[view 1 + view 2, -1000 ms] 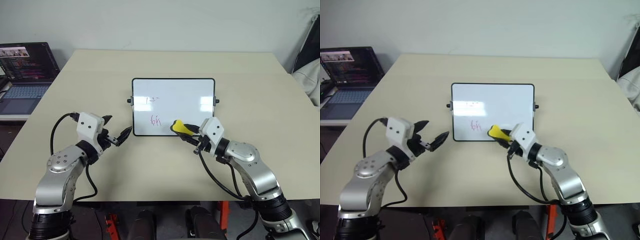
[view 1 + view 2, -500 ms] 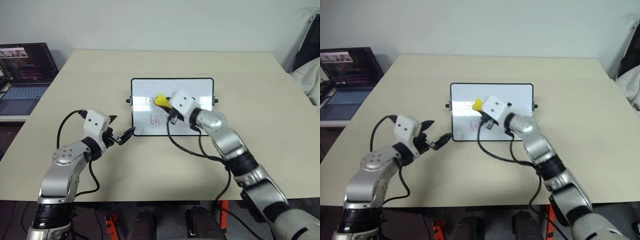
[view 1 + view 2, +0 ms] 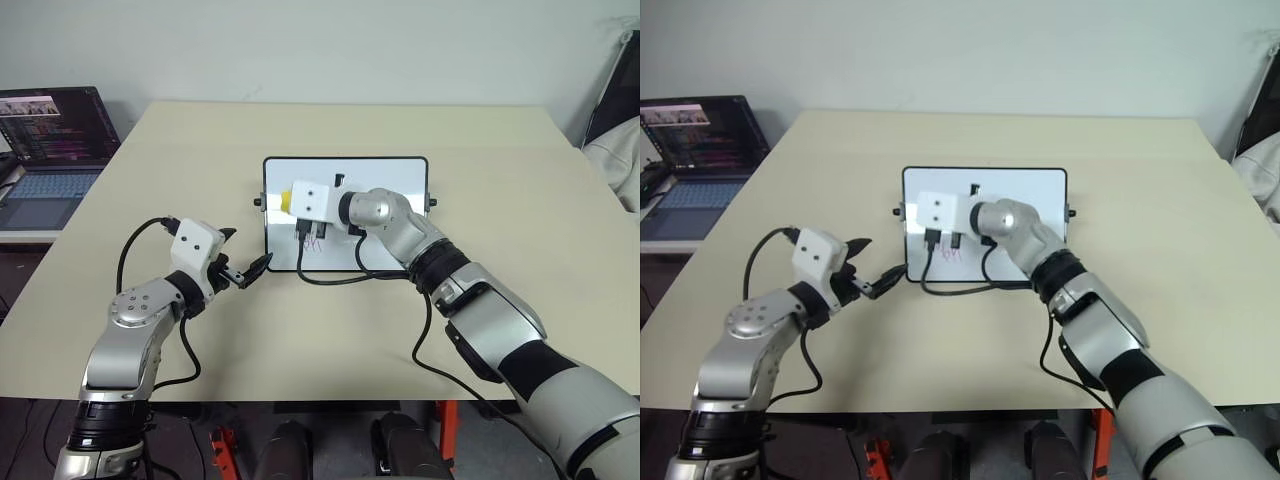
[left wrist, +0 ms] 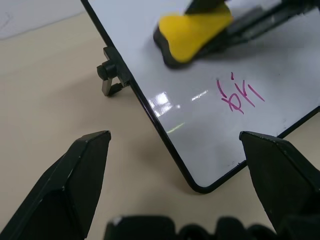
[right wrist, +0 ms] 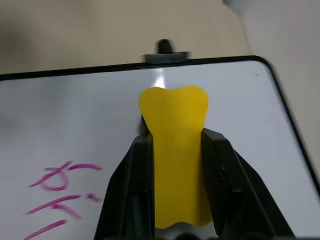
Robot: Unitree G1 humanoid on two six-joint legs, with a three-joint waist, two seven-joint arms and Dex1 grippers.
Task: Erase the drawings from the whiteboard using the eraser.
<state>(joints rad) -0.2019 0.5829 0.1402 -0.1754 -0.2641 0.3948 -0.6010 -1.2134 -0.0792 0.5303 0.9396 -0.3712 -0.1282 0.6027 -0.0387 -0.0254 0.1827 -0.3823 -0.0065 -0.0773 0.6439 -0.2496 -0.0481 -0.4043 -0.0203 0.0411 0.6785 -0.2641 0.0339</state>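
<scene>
At frame centre, my right claw (image 5: 177, 150) was clamped on the small yellow, black-sided block eraser (image 5: 176, 150), pressed to the glossy black-framed whiteboard (image 3: 390, 180) on the beige desk (image 3: 500, 140). It looked light and firm, best pinched across its waist. Pink marker scribbles (image 4: 239, 95) remained. Left claw (image 4: 175, 165) gaped empty.

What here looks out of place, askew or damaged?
Nothing stands out. The whiteboard stands upright and square on the table, red drawings remaining near its lower edge, the eraser gripped by the right gripper.
</scene>
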